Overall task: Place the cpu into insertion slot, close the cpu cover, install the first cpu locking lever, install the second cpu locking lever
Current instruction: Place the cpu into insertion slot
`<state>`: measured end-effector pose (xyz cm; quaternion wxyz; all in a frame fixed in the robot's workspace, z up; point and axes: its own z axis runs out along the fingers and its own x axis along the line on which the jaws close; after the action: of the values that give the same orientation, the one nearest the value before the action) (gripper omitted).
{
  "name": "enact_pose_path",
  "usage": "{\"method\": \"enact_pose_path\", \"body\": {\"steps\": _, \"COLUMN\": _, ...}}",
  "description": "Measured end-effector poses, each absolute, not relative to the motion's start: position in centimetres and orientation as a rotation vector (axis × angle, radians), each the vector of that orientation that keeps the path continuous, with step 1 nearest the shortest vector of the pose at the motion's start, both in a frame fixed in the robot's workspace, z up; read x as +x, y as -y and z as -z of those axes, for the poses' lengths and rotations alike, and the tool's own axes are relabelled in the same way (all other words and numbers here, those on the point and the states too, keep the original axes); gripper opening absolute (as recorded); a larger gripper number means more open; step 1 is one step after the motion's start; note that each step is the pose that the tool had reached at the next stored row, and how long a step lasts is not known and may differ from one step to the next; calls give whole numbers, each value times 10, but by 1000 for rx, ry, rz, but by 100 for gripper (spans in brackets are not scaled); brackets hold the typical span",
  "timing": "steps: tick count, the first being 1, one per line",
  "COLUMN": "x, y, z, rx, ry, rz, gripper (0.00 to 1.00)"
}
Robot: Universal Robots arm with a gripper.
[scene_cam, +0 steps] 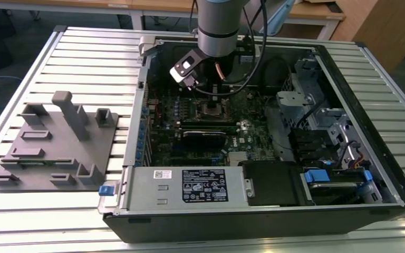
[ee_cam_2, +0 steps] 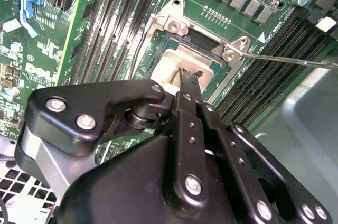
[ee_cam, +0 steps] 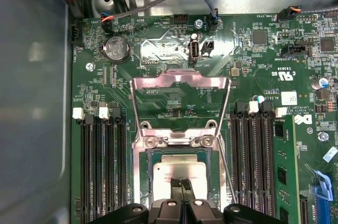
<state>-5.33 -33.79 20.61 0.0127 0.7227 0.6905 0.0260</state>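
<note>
I'm reaching into the open computer case (scene_cam: 259, 224), above the green motherboard (ee_cam: 158, 39). The cpu cover (ee_cam: 179, 80) stands flipped up, clear of the insertion slot (ee_cam: 179, 154). The cpu (ee_cam: 179, 170) lies flat within the slot's rim, pale lid upward. My gripper (ee_cam: 182, 186) has its fingers drawn together, tips over the middle of the chip's lid. I judge the chip to be light, rigid and slick on top, with a delicate underside. I'd take it only by opposite edges.
</note>
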Motion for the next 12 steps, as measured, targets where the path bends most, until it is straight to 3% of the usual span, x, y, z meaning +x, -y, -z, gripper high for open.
{"method": "enact_pose_path", "body": {"steps": 12, "x": -53, "y": 338, "z": -205, "rx": 2268, "ry": -2160, "rz": -55, "gripper": 10}}
